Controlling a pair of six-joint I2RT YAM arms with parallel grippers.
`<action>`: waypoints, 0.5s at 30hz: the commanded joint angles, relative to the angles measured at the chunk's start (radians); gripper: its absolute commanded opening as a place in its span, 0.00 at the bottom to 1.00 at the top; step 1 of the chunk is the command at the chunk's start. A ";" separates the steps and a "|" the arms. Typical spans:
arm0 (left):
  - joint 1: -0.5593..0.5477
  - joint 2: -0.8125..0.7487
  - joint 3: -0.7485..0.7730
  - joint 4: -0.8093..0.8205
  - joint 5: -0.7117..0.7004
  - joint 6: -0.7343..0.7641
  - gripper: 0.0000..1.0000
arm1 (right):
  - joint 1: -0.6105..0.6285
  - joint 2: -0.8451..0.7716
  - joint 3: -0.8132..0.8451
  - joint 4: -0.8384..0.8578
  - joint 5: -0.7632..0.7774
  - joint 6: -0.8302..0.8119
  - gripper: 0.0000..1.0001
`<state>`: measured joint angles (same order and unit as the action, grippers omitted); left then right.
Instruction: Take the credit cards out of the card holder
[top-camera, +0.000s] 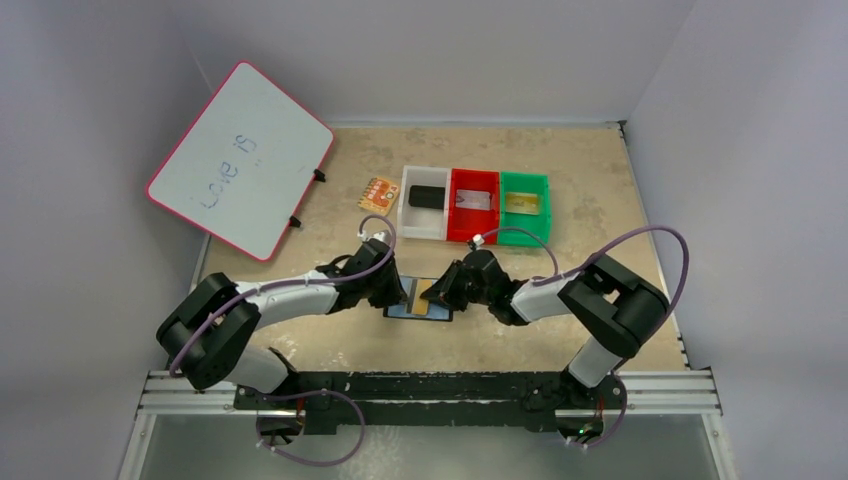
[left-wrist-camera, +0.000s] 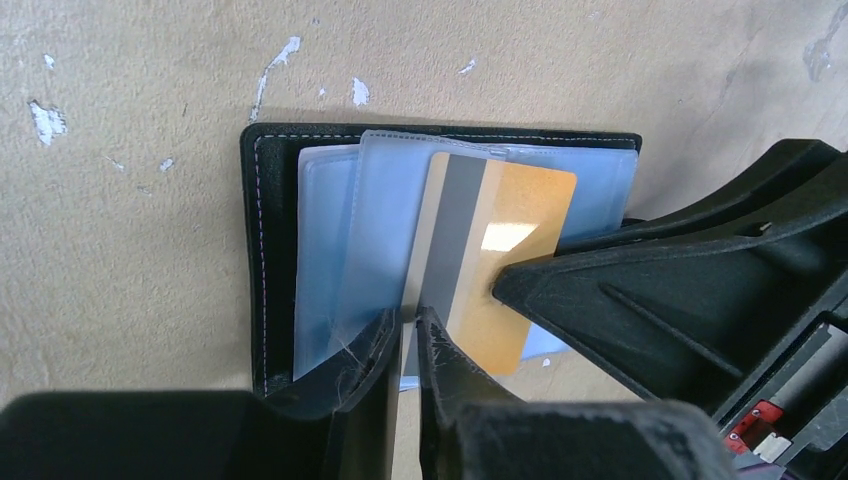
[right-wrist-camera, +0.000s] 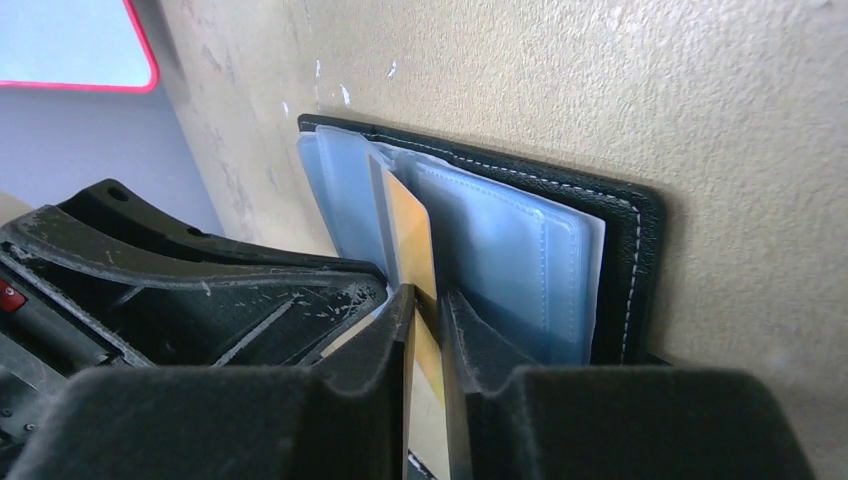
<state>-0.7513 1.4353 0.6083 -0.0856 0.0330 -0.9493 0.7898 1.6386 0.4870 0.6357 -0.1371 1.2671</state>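
Note:
The black card holder lies open on the table, its pale blue-grey sleeves up. A gold-tan credit card with a grey stripe sticks up out of the sleeves, tilted. My right gripper is shut on the card's edge; it also shows as a black body in the left wrist view. My left gripper is nearly closed on a clear sleeve edge beside the card.
Behind the holder stand three bins: a white bin with a black block, a red bin with a silver-grey card, a green bin with a gold-tan card. An orange patterned square and a whiteboard lie at the back left.

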 joint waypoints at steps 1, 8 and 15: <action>-0.012 0.012 -0.031 -0.054 -0.029 0.020 0.11 | -0.007 0.016 -0.012 0.086 -0.028 0.018 0.10; -0.011 -0.015 -0.029 -0.098 -0.102 0.009 0.10 | -0.010 -0.108 -0.035 -0.077 0.064 0.006 0.00; -0.012 -0.025 -0.013 -0.108 -0.117 0.009 0.10 | -0.015 -0.291 -0.034 -0.252 0.120 -0.080 0.00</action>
<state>-0.7624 1.4216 0.6071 -0.1093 -0.0280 -0.9512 0.7822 1.4502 0.4496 0.4995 -0.0841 1.2583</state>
